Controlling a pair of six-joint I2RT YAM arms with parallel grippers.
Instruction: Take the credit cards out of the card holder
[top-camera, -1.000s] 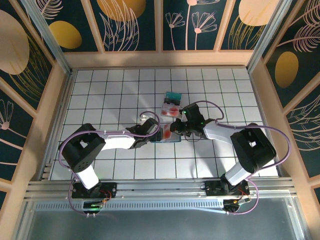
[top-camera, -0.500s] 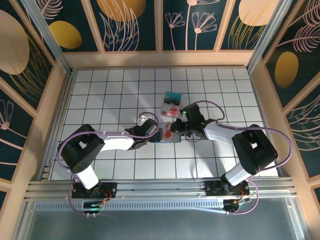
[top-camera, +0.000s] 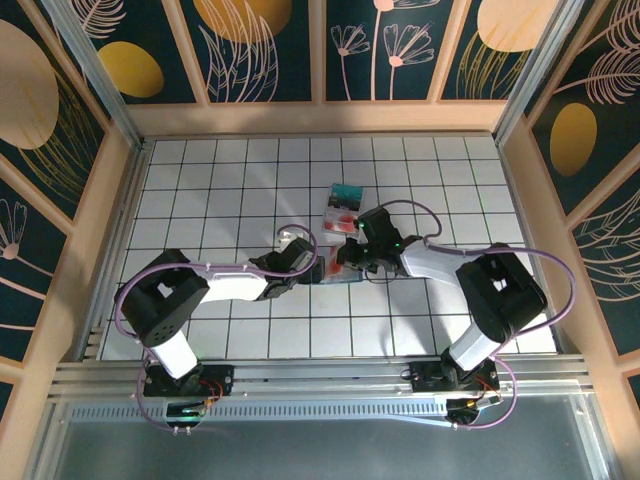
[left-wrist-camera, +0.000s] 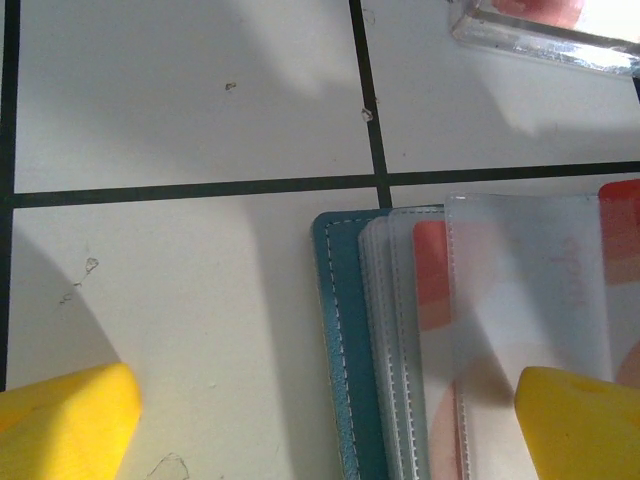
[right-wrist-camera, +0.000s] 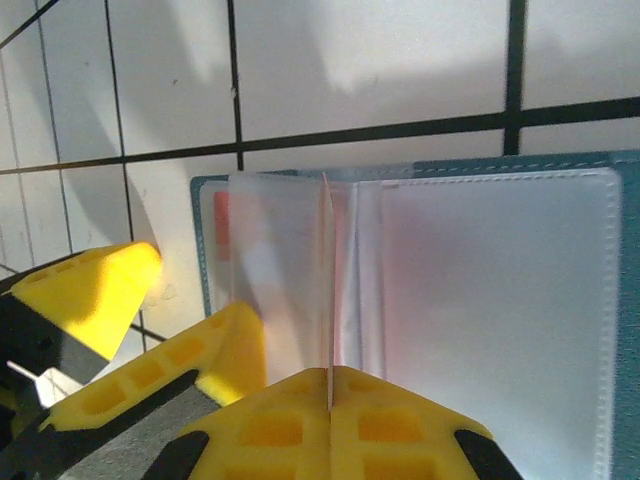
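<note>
The slate-blue card holder (top-camera: 340, 277) lies open on the tiles between both grippers, its clear sleeves fanned out. In the left wrist view its stitched teal edge (left-wrist-camera: 335, 330) shows, with a red-blotched credit card (left-wrist-camera: 432, 270) inside a sleeve. My left gripper (top-camera: 308, 262) (left-wrist-camera: 325, 392) is open, one yellow finger on bare tile and the other pressing on the sleeves. My right gripper (top-camera: 350, 258) (right-wrist-camera: 329, 378) is shut on a thin whitish-pink card (right-wrist-camera: 327, 280) standing on edge among the sleeves of the card holder (right-wrist-camera: 520, 168).
Loose cards, teal and pink-red (top-camera: 343, 208), lie a tile beyond the holder. Their edge (left-wrist-camera: 540, 25) shows at the top right of the left wrist view. The left gripper's yellow fingers (right-wrist-camera: 95, 285) sit close to the holder's left side. Wooden walls (top-camera: 110, 200) ring the floor.
The right gripper has shifted slightly left over the holder and re-closed on the thin card. The left arm has hardly moved.
</note>
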